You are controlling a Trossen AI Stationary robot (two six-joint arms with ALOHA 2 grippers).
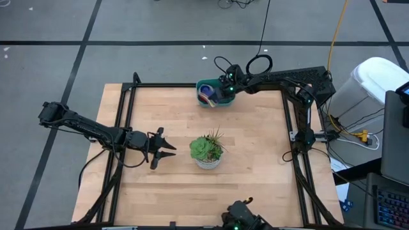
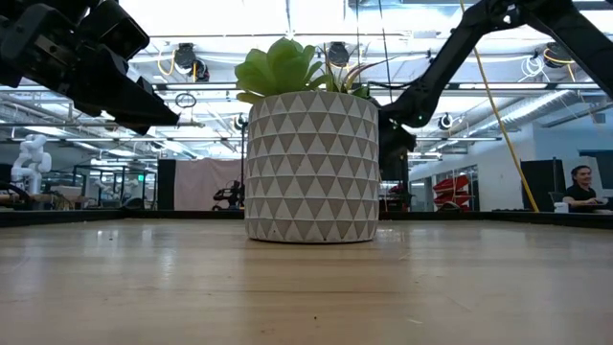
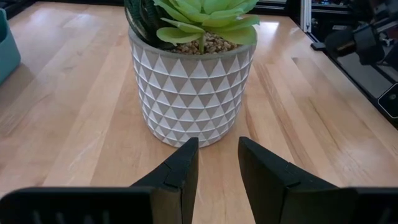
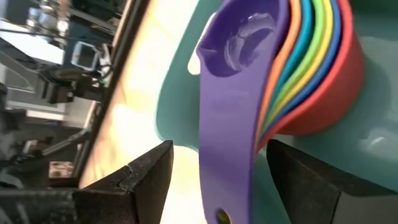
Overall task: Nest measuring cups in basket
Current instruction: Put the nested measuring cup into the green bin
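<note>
**Cups nested in the basket; release looks like what remains**

The measuring cups (image 4: 292,68) sit stacked, purple innermost, inside the teal basket (image 1: 206,85) at the counter's (image 1: 255,185) far edge. The right end effector (image 4: 214,180) is spread, straddling the handles. The left end effector (image 1: 167,149) waits released near the potted succulent (image 1: 207,151).

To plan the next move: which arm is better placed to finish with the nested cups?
Right. Its end effector hangs open over the basket, around the nested measuring cups. The left end effector waits by the potted plant.
</note>
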